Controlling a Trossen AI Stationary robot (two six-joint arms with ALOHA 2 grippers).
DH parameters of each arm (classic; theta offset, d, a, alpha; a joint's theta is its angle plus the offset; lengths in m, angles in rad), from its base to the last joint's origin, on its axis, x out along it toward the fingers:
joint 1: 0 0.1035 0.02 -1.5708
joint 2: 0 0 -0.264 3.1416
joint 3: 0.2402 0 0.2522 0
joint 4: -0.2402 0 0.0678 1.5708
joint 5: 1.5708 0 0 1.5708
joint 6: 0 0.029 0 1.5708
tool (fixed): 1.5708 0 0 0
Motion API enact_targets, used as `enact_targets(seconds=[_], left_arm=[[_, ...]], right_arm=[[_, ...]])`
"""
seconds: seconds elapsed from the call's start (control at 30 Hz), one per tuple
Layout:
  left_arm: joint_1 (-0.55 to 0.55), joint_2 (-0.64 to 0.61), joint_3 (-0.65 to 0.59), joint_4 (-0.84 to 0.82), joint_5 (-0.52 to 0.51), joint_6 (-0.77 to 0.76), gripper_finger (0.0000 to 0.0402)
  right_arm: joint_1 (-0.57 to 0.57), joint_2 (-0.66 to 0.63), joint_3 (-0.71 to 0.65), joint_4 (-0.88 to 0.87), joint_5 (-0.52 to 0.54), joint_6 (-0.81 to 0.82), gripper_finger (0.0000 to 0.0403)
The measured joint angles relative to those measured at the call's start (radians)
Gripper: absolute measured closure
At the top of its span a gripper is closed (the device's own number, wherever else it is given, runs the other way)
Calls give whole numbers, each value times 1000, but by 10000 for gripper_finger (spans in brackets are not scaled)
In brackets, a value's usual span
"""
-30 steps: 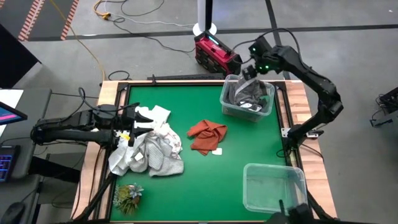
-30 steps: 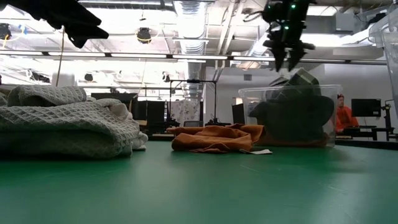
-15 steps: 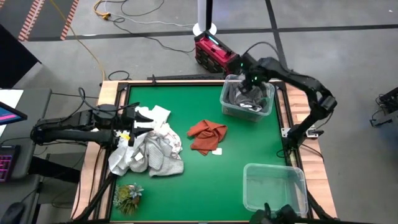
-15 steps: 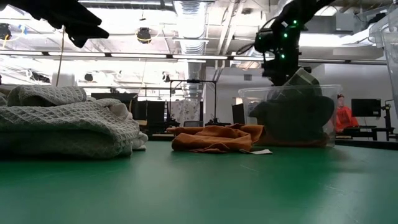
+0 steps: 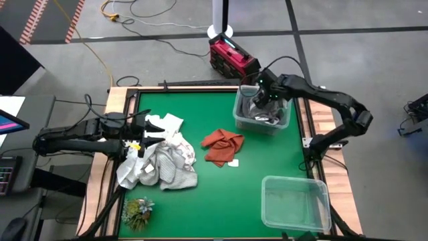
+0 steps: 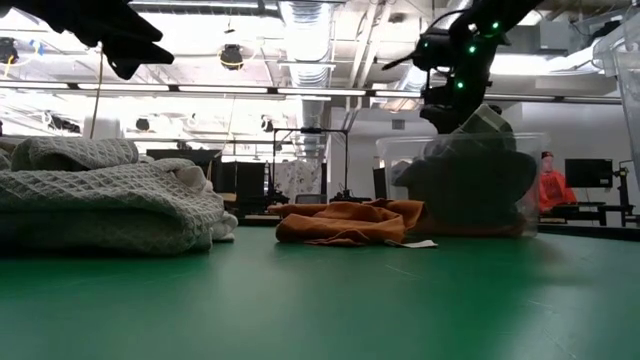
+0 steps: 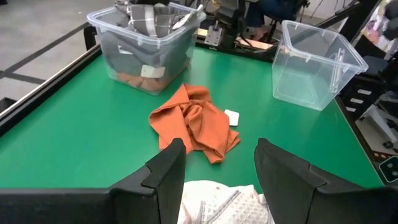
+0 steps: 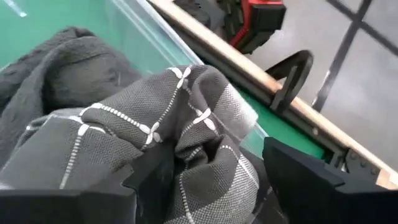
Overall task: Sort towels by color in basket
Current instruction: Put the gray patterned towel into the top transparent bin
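A clear bin (image 5: pixel 239 115) at the table's far right holds dark grey towels, with a grey-checked towel (image 8: pixel 155 124) heaped on top and rising above the rim (image 6: pixel 485 118). My right gripper (image 8: pixel 211 180) is open and down in this bin (image 5: pixel 265 98). A rust-orange towel (image 5: pixel 223 146) lies crumpled mid-table. White and pale grey towels (image 5: pixel 160 164) are piled at the left. My left gripper (image 7: pixel 217 168) hovers open above that pile (image 5: pixel 143 131), touching nothing. My right gripper stands with its open fingers (image 8: pixel 292 180) on either side of a raised fold of the grey-checked towel (image 8: pixel 205 143), coming from above and slanting down into the bin. The cloth bunches up between the fingers. The towel rests on the dark towels beneath it.
A second clear bin (image 5: pixel 294 201) stands at the near right, with nothing in it. A small green leafy tuft (image 5: pixel 137 211) lies at the near left corner. A white tag (image 5: pixel 233 163) sticks out beside the orange towel. Bare green table stretches between the orange towel and the near edge.
My right gripper has come down from above the far bin into it, moving toward the table's left. The bin has slid a little toward the left. The left arm has kept still.
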Motion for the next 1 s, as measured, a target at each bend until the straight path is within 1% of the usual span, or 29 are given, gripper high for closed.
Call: enact_targets(seconds=[0.1, 0.17, 0.3, 0.4, 0.5, 0.57, 0.67, 0.8, 0.93, 1.0], left_arm=[[0, 0, 0, 0, 0, 0, 221], [0, 0, 0, 0, 0, 0, 221], [0, 0, 0, 2, 0, 2, 221], [0, 0, 0, 2, 0, -1, 221], [0, 0, 0, -1, 1, -3, 221], [0, 0, 0, 0, 4, -3, 221], [0, 0, 0, 1, 4, -3, 221], [0, 0, 0, 1, 4, -3, 221], [0, 0, 0, 2, 4, -2, 221], [0, 0, 0, 5, 3, -1, 221]], right_arm=[[31, -56, 8, 5, -3, -4, 133], [53, -73, 9, -28, 2, 10, 133], [95, -67, 6, -63, 46, 22, 133], [121, -43, -5, -61, 36, 18, 133], [146, -8, -47, -64, 18, 39, 133], [145, 18, -78, -56, -9, 61, 133], [112, 56, -130, -11, -111, 88, 133], [56, 94, -150, 43, -227, 116, 134], [28, 100, -136, 48, -227, 131, 134], [20, 82, -112, 12, -233, 137, 133]])
